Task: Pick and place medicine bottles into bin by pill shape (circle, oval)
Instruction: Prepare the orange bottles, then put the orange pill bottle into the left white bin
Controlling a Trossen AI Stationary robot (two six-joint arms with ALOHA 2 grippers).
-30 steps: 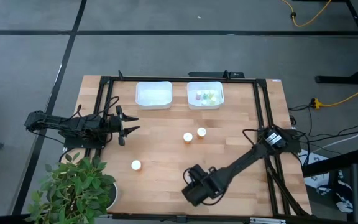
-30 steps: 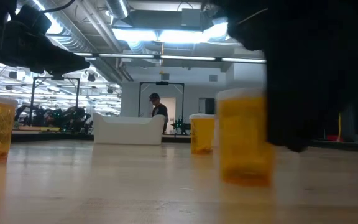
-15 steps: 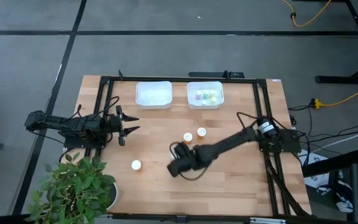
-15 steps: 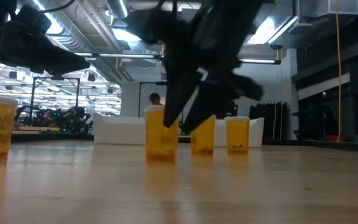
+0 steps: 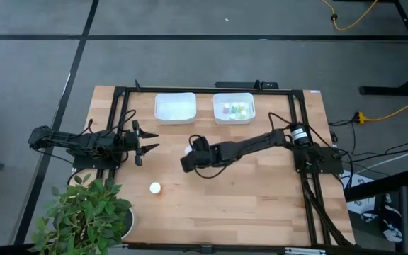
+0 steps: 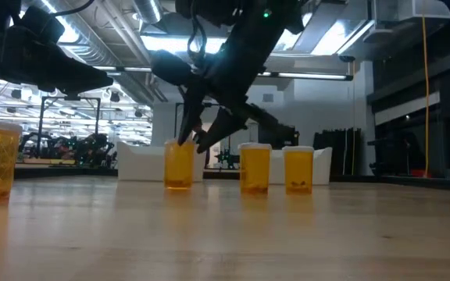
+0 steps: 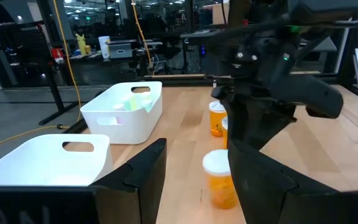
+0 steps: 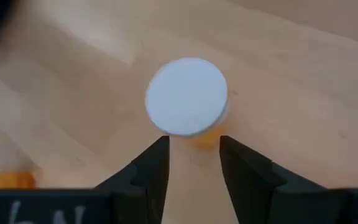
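Observation:
My right gripper [image 5: 189,159] reaches to the table's middle, slanting down, shut on an orange medicine bottle [image 8: 187,97] with a white cap [image 5: 188,150]. Two more orange bottles [image 6: 255,166] [image 6: 298,168] stand upright to its right in the low view; the arm covers them from above. Another bottle [image 5: 154,188] stands alone toward the near left. Two white bins stand at the far edge: the left bin [image 5: 175,108] and the right bin [image 5: 233,107], which holds pale bottles. My left gripper [image 5: 147,144] waits open and level at the table's left. My right gripper pinches the bottle's orange body just under the cap [image 8: 207,140] between its two fingertips [image 8: 158,149]. The fingers slant down at it from the table's right and near side. The bottle stays upright; whether its base [image 6: 180,185] touches the table I cannot tell.
A potted plant [image 5: 87,212] overhangs the near left corner. A black frame [image 5: 122,113] runs along the table's left, far and right sides. Bare wood lies between the held bottle and the bins.
My right gripper has swept from near the table's near edge toward the far edge and somewhat left, to the middle, rolling a little at the wrist. The orange bottle has gone along between its fingers, upright throughout. The other bottles have stayed put.

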